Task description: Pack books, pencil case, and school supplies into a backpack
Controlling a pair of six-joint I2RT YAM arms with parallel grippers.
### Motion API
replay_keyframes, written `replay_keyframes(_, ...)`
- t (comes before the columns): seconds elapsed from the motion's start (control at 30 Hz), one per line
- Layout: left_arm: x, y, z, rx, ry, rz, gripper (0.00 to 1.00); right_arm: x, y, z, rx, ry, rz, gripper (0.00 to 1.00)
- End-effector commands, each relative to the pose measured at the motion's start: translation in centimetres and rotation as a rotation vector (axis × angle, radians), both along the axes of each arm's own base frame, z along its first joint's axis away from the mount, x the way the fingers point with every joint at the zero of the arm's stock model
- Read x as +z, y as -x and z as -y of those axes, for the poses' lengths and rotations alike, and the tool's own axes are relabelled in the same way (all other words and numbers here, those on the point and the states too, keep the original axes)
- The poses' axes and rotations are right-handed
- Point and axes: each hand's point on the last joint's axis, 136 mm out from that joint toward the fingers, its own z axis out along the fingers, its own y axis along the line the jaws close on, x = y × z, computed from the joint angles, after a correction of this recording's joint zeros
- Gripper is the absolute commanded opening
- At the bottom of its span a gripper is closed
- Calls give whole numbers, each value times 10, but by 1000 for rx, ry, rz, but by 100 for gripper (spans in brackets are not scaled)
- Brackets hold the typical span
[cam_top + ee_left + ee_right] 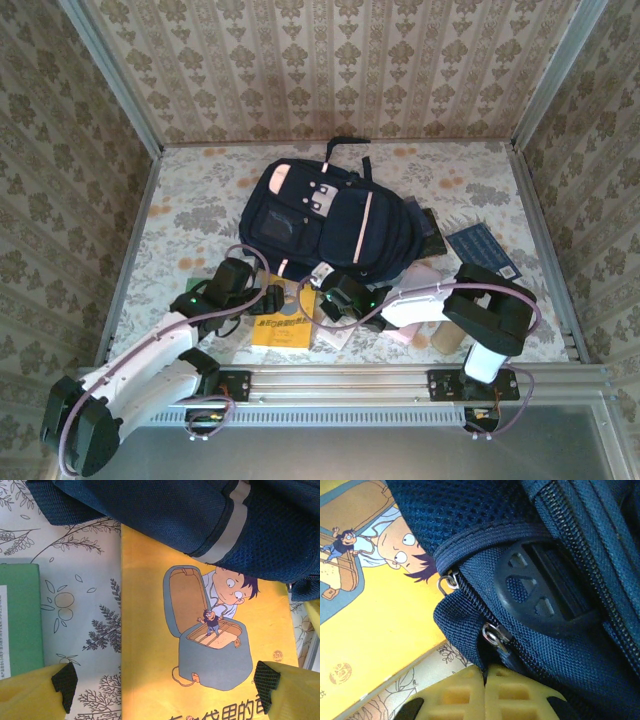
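Observation:
The navy backpack (330, 215) lies flat mid-table, its near edge overlapping the yellow paperback (285, 325). In the right wrist view my right gripper (485, 672) is shut, fingers pressed together just below a zipper slider (496, 636) at the backpack's (545, 540) corner. A second slider (448, 580) sits just above, beside the yellow paperback (370, 625). My left gripper (165, 680) hangs open above the yellow paperback (150, 630), nothing between its fingers. The green booklet (20, 620) lies to its left. The navy book (483, 250) lies right of the backpack.
A pale pink pouch (425, 275) and a tan cylindrical pouch (447, 338) lie near the right arm's base. A black plastic buckle (540, 587) sits on the backpack by the zipper. Patterned walls enclose the table on three sides.

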Motion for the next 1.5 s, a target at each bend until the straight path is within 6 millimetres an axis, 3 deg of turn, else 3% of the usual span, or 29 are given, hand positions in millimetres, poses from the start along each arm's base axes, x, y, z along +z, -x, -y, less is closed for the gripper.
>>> replay_keyframes(0.0, -2, 1, 1, -2, -3, 2, 95, 8, 3, -1, 14, -18, 11, 0)
replay_keyframes(0.43, 4, -2, 1, 16, 0, 6, 95, 16, 18, 34, -6, -101, -15, 0)
replay_keyframes(0.63, 9, -5, 9, 13, 27, -9, 95, 12, 15, 52, -49, -80, -48, 0)
replay_keyframes(1.07, 16, -33, 26, 119, 20, -112, 97, 3, 17, 82, -120, -74, -82, 0)
replay_keyframes(1.2, 21, -48, 32, 130, 0, -100, 97, 15, 24, 79, -83, -132, -67, 0)
replay_keyframes(1.47, 13, -66, 39, 150, -54, -127, 97, 30, -6, 142, -449, -119, 15, 0)
